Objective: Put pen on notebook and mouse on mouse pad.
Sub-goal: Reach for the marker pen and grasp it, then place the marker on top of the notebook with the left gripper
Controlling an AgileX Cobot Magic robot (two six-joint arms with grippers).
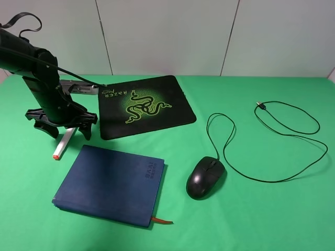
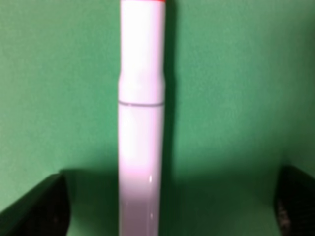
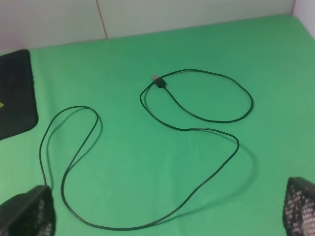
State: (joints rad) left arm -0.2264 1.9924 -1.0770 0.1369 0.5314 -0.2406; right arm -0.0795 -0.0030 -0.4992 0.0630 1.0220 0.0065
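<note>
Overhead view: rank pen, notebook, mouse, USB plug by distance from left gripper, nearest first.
1. pen, right at the left gripper, between its open jaws.
2. notebook, front left.
3. mouse, front, right of centre.
4. USB plug, back right.

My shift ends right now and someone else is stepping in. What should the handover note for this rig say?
Left gripper: open, one finger on either side of the pen, not closed on it.
Right gripper: open, holding nothing, raised in front of the mouse's cable.
The pen lies on the green cloth, just off the notebook's far left corner. The mouse sits on the cloth, right of the notebook and in front of the mouse pad.
Done: nothing placed yet.
Left: grasp the pen and lay it on the notebook; move the mouse onto the mouse pad.
</note>
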